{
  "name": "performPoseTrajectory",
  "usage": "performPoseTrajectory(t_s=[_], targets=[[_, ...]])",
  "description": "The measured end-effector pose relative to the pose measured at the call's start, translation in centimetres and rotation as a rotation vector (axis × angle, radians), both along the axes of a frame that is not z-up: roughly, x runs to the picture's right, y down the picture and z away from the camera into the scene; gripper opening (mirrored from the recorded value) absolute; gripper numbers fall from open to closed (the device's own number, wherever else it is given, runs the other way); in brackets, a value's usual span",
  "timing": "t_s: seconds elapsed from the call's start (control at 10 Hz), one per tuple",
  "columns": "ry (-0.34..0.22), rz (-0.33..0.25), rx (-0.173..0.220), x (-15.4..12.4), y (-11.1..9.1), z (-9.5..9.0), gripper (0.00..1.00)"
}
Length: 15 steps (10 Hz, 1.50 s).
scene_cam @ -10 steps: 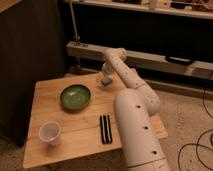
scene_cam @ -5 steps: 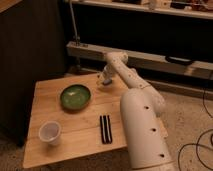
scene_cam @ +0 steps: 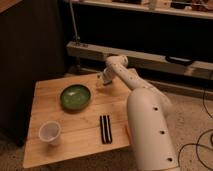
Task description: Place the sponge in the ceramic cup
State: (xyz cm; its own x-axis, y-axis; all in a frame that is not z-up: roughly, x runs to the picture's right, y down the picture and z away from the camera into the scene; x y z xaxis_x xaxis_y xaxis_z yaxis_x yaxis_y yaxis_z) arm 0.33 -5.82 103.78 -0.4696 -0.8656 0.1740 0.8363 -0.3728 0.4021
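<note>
The ceramic cup stands upright at the front left of the wooden table; it is pale and has no handle. My arm reaches over the table's right side to its far edge. The gripper points down there, just behind and to the right of the green bowl and far from the cup. The sponge is hidden; the gripper covers the spot below it.
A green bowl sits mid-table toward the back. A black ridged block lies near the front, close to my arm's white body. A dark cabinet stands on the left, with a metal shelf rail behind the table.
The gripper has dropped slightly toward the table's far edge. The cup, bowl and black block have not moved.
</note>
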Motion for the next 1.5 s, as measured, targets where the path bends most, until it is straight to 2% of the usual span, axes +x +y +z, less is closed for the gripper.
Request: performPoseTrajectory(t_s=[0.3,0.4,0.7,1.1,1.2,1.5], targets=[[0.016,0.017,0.012,0.1,0.1,0.5,0.80],[0.022,0.023,0.010,0.2,0.1,0.8,0.76],[0.012,0.074,-0.029,0.4,0.3,1.5,0.45],[0.009,0.081,-0.028,0.8,-0.5,1.1,0.04],[0.013,0.081,-0.030,1.0,-0.6,1.1,0.00],[0.026,0.066,-0.021,1.6,-1.1,0.8,0.00]])
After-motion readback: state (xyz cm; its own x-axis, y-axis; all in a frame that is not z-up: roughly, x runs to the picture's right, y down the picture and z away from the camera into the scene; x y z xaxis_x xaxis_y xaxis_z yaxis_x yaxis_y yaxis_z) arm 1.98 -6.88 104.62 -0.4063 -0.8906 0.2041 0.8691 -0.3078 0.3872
